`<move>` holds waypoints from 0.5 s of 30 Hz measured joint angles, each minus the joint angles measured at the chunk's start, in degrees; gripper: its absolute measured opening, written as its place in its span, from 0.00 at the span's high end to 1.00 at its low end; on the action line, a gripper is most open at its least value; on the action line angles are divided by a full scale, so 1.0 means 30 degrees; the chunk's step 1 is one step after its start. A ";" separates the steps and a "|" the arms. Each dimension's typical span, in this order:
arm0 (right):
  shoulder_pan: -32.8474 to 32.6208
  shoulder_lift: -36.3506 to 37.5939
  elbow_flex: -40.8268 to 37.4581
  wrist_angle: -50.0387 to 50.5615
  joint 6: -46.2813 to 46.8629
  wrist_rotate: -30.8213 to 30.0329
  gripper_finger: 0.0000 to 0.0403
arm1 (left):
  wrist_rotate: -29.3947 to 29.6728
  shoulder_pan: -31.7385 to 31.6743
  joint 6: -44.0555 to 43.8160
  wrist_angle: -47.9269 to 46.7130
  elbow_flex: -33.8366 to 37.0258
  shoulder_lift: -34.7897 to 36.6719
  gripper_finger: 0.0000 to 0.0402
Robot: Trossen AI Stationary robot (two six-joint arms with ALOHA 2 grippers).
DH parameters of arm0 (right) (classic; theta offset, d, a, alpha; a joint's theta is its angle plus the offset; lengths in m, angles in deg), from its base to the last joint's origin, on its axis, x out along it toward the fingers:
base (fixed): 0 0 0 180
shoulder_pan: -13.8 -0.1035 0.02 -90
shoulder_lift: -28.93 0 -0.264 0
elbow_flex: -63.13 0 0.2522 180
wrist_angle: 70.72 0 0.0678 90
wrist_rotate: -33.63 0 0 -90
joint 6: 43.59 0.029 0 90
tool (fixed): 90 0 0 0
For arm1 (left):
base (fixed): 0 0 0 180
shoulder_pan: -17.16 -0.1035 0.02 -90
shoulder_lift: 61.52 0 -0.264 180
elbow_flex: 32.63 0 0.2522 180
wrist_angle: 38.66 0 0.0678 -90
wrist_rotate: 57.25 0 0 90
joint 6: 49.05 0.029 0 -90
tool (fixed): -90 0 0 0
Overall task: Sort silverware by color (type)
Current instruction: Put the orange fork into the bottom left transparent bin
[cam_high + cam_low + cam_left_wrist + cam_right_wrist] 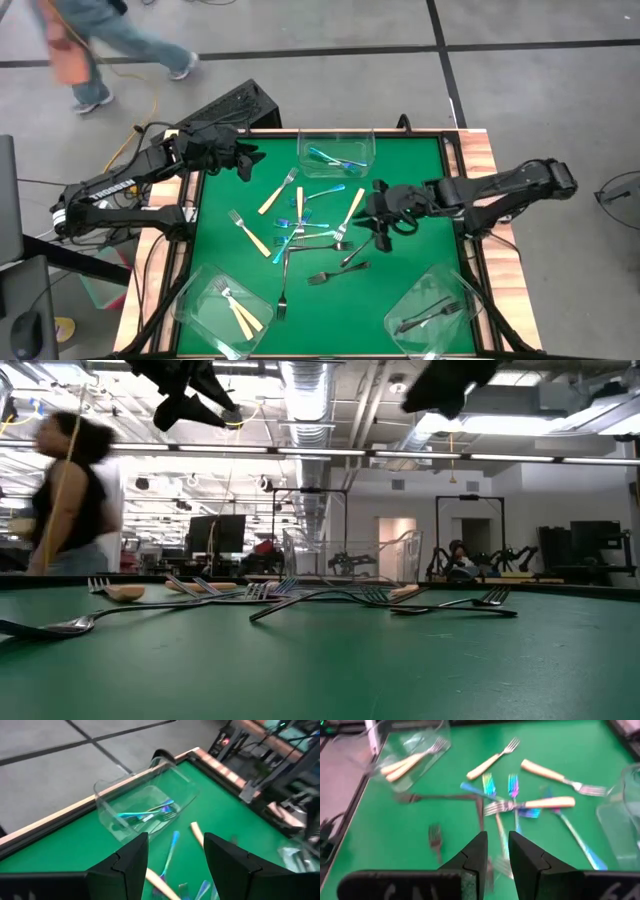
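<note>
Loose forks lie crossed in a pile [305,225] at mid-table: cream-handled, blue-handled and dark grey ones, all flat on the green mat. The right wrist view shows the same pile [520,800]. My right gripper [378,222] [498,837] hovers above the pile's right side. Its fingers are a narrow gap apart and hold nothing. My left gripper [250,160] [175,840] is open and empty. It hangs over the far-left part of the mat, beside the far tub.
The clear far tub [337,155] [145,812] holds blue forks. A near-left tub [225,305] holds cream-handled forks, and a near-right tub [435,315] holds dark forks. A wooden rim [480,150] borders the mat. A person [70,490] walks beyond the far-left corner.
</note>
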 joint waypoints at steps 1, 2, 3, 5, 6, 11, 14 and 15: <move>0.0239 -0.0199 0.0000 -0.0375 -0.0171 0.0014 0.76 | -0.0099 0.0000 -0.0007 0.0197 0.0006 0.0188 0.56; 0.0443 -0.0381 0.0000 -0.0751 -0.0275 0.0043 0.76 | -0.0152 0.0000 0.0000 0.0472 0.0006 0.0409 0.56; 0.0674 -0.0519 0.0000 -0.1179 -0.0366 0.0148 0.76 | -0.0148 0.0000 0.0000 0.0646 0.0006 0.0643 0.56; 0.1144 -0.0704 0.0000 -0.1948 -0.0575 0.0469 0.76 | -0.0154 0.0002 0.0097 0.0906 0.0006 0.1103 0.56; 0.1386 -0.0792 0.0000 -0.2266 -0.0634 0.0585 0.76 | -0.0150 0.0000 0.0204 0.1039 0.0006 0.1319 0.56; 0.2426 -0.0977 0.0000 -0.4424 -0.0689 0.0684 0.76 | -0.0150 0.0000 0.1029 0.1321 0.0006 0.2449 0.56; 0.3076 -0.0956 0.0007 -0.5548 -0.0711 0.0744 0.76 | -0.0150 0.0000 0.1501 0.1226 0.0006 0.2978 0.56; 0.3281 -0.0960 0.0007 -0.5833 -0.0758 0.0874 0.76 | -0.0150 0.0000 0.1660 0.1176 0.0006 0.3144 0.56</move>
